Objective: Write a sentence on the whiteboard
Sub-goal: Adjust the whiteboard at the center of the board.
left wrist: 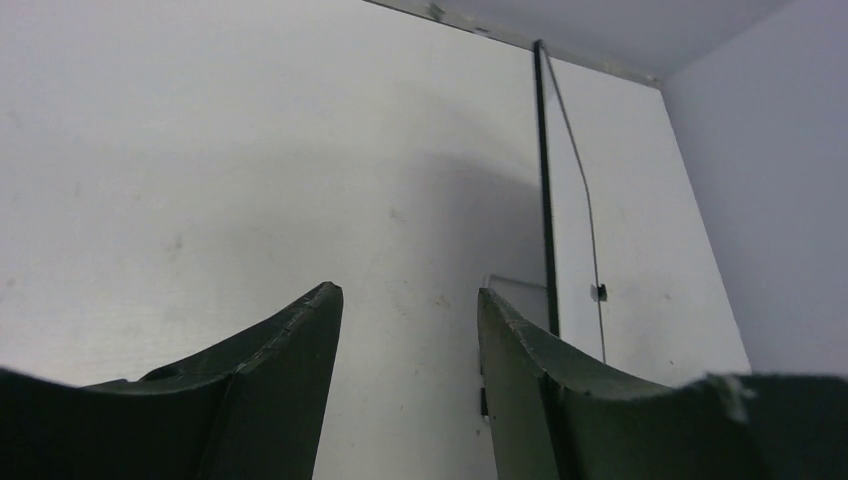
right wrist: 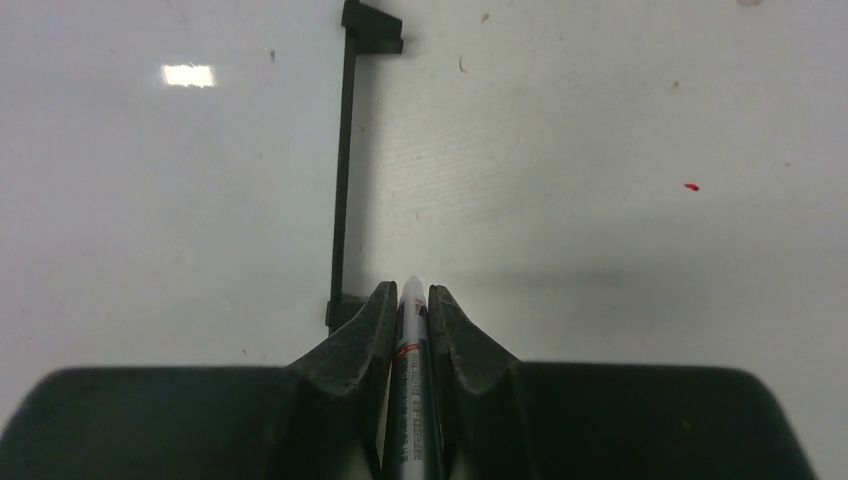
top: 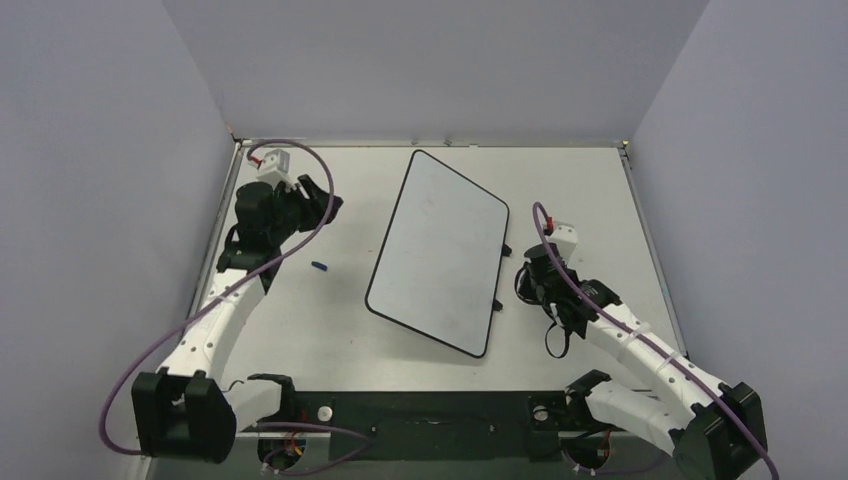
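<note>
The whiteboard stands propped at a slant in the middle of the bench, turned at an angle so that one corner points toward the back wall and another toward the arm bases. Its two small black feet stick out from the right-hand edge. The right claw sits just beside that edge, low over the bench. In the right wrist view the right claw is pinched narrow around a white marker, whose end pokes out between the fingers. The board's black border and glossy face run along the left of that view, and a tiny red speck marks the bench off to the right. The left claw is near the back left corner, well apart from the board. Its fingers stand wide with only bare bench between them. A small blue object lies on the bench between the left arm and the whiteboard, touching neither. Purple cables loop around both arms.
</note>
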Action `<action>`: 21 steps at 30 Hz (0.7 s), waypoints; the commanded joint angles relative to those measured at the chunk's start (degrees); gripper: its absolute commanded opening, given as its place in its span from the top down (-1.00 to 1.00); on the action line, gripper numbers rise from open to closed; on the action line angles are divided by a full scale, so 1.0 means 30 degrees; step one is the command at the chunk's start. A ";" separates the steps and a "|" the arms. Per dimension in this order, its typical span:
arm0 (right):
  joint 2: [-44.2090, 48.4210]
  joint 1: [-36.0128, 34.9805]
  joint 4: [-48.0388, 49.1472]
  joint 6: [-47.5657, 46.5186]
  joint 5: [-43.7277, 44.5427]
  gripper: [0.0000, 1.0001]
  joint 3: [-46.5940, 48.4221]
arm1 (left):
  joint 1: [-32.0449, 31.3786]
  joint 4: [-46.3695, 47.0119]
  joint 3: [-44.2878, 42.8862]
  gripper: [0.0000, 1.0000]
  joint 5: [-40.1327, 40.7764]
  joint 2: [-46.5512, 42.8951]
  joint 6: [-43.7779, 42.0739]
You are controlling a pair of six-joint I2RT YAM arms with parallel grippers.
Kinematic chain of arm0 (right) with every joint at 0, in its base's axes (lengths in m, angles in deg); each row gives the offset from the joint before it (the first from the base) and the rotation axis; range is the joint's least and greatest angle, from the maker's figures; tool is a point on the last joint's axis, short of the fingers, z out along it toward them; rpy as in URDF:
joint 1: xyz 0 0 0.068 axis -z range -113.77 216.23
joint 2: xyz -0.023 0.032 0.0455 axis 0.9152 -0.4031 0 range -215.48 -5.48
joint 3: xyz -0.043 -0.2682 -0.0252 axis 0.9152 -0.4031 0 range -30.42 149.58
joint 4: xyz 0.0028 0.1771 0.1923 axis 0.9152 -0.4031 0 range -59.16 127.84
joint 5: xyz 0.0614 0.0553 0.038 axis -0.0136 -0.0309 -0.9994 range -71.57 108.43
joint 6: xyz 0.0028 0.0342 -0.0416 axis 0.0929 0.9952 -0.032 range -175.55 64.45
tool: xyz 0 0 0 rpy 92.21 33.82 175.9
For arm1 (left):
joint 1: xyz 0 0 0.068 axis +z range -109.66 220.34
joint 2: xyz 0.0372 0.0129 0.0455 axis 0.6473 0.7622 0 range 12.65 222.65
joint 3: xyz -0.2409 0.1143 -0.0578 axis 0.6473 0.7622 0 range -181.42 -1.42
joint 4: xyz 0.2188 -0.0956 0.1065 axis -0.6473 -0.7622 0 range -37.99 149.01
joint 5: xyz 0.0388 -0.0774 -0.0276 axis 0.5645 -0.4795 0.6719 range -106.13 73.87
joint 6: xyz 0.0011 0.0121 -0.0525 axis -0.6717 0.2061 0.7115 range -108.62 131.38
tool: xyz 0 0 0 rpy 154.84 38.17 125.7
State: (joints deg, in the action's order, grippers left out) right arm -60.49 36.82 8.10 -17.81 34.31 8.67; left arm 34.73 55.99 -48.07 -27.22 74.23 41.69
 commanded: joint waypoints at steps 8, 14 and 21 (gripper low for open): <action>-0.1616 -0.0906 0.0854 0.0899 -0.1400 1.00 -0.1128 | -0.2679 0.2433 -0.8110 0.01 -0.8487 0.9806 -0.2279; -0.1753 -0.0433 0.1670 0.0886 -0.2835 1.00 -0.1621 | -0.3627 0.0063 -1.1505 0.05 -0.9468 1.3321 -0.3323; -0.1348 0.0005 0.1800 0.0736 -0.3609 1.00 -0.1435 | -0.4771 -0.1854 -1.4967 0.30 -1.0295 1.6796 -0.4689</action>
State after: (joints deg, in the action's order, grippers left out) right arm -66.06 36.28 11.25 -15.76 25.23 3.73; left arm 21.84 53.52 -85.82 -53.86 120.39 31.48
